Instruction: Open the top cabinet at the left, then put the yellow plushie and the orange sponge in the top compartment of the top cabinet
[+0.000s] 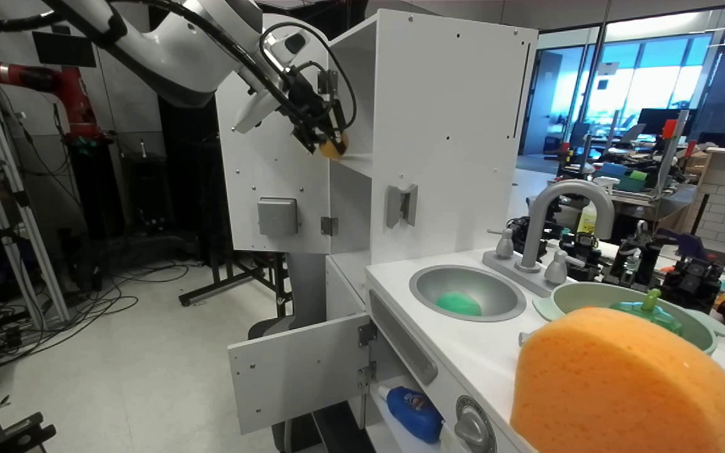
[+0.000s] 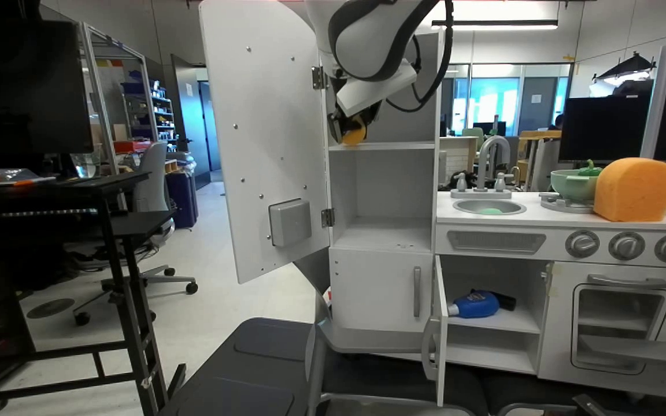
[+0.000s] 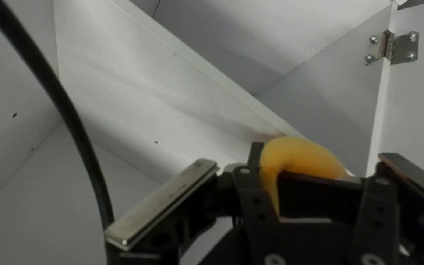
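The top cabinet's door (image 2: 269,144) hangs open at the left; it also shows in an exterior view (image 1: 274,170). The shelf (image 2: 388,146) divides the top compartment (image 2: 408,110) from the one below. My gripper (image 1: 323,142) is at the front of the top compartment, just above the shelf edge, pointing down. It is shut on the yellow plushie (image 1: 333,149), which shows at the fingers in the wrist view (image 3: 300,154) and in an exterior view (image 2: 355,134). Most of the plushie is hidden by the fingers. The orange sponge (image 2: 635,190) stands on the counter, large in an exterior view (image 1: 627,384).
A metal hinge (image 3: 388,48) joins door and side wall near the gripper. A lower door (image 1: 299,371) stands open, with a blue bottle (image 2: 476,304) inside. A sink (image 1: 468,292) with a green thing, a faucet (image 2: 486,156) and a pale green bowl (image 2: 573,185) are on the counter.
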Robot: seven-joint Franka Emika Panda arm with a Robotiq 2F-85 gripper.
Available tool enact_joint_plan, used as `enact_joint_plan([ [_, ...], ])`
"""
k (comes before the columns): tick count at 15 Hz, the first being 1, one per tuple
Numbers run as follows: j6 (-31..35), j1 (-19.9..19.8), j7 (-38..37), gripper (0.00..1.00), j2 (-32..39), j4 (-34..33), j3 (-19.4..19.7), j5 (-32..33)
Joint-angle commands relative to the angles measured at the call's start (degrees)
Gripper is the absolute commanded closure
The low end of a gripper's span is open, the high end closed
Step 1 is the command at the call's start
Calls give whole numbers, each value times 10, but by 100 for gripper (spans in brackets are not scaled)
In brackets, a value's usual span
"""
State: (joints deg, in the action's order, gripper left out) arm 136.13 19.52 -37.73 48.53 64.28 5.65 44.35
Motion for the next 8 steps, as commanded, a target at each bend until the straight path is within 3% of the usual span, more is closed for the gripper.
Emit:
enact_joint_plan([
  [1,-16,6,6,100,22,-51,20,-12],
  [3,-2,4,-10,100,19,-36,33,-2],
  [4,-19,9,-5,100,31,-60,36,-4],
  [5,-4,4,-17,75,28,-42,42,-1],
  [6,-1,3,-22,74,29,-39,46,0],
  [8,-12,5,-24,60,42,-55,51,-3],
])
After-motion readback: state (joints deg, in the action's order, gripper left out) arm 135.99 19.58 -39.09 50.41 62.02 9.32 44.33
